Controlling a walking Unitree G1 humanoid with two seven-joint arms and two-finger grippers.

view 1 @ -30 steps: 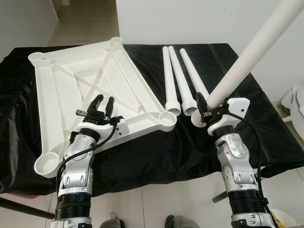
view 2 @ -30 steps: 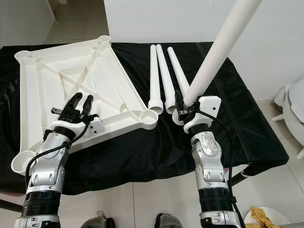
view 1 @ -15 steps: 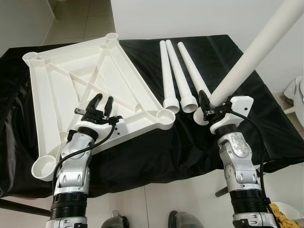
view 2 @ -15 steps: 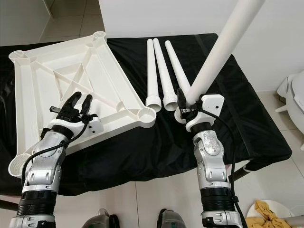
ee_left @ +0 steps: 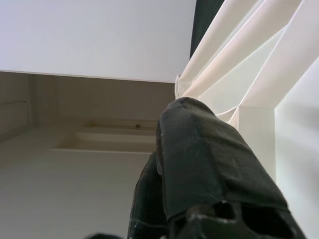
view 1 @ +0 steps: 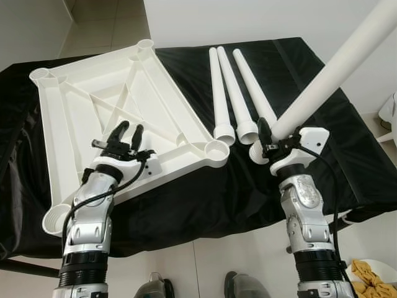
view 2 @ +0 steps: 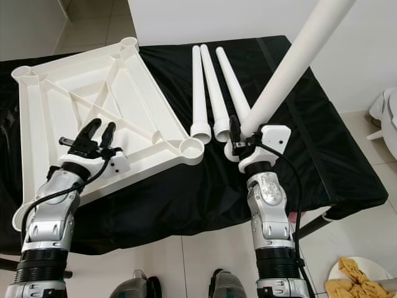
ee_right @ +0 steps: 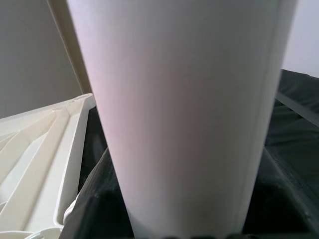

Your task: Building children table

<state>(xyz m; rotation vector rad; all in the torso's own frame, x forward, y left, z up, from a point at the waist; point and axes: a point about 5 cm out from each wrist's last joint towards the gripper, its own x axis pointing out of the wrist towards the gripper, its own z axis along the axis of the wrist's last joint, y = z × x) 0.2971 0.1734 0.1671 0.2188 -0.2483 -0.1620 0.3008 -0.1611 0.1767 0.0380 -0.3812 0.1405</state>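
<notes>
Left eye view: right gripper [view 1: 265, 141] pinching long white plastic table leg [view 1: 338, 71] near its wide end, long axis slanting up, away to the right, over black-draped table [view 1: 291, 74] near its front edge. Left gripper [view 1: 124, 135], fingers spread, hovers above upturned white plastic tabletop [view 1: 93, 112].

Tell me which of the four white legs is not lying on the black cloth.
The leg held in the right pincer, raised and tilted; the other three legs lie side by side.
</notes>
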